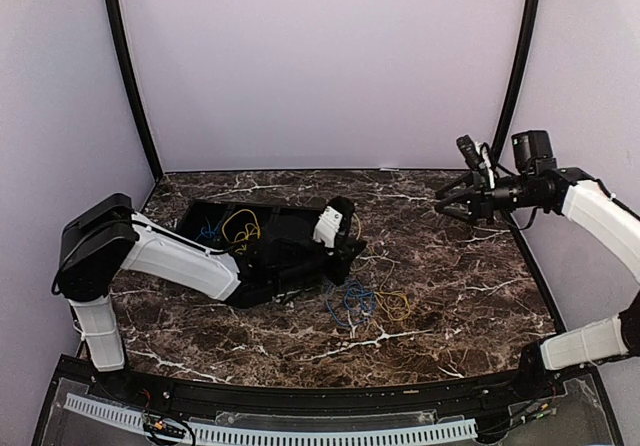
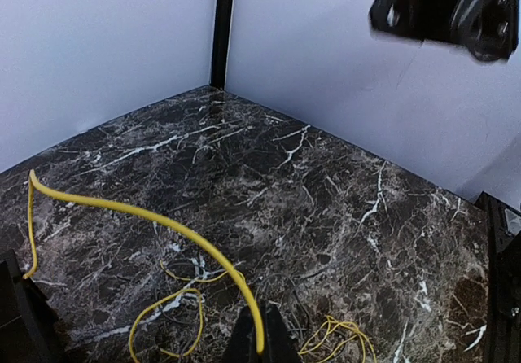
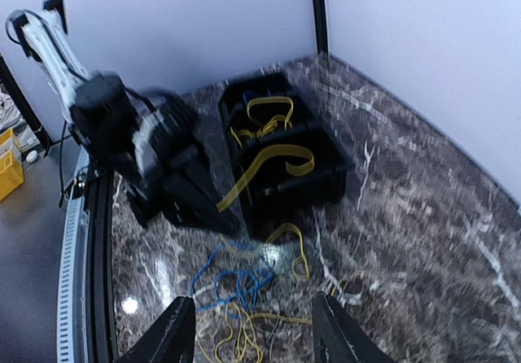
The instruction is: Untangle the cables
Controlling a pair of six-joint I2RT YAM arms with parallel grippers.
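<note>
My left gripper (image 2: 262,343) is shut on the yellow cable (image 2: 146,214), which arcs up from the jaws and away to the left. In the top view this gripper (image 1: 348,248) sits low beside the black bin (image 1: 205,214). More of the yellow cable lies coiled in the bin (image 3: 262,112). The blue cable (image 1: 350,301) lies in a loose tangle on the marble, mixed with thin yellow loops (image 1: 395,306). A thin dark wire (image 2: 290,285) lies among them. My right gripper (image 1: 440,202) hangs high at the right, open and empty, its fingers (image 3: 175,334) framing the blue tangle (image 3: 236,275) far below.
The black bin (image 3: 330,155) stands at the back left of the marble table (image 1: 450,286), with my left arm (image 1: 180,258) stretched across its front. Grey walls close in the back and both sides. A black rail (image 1: 300,396) runs along the near edge.
</note>
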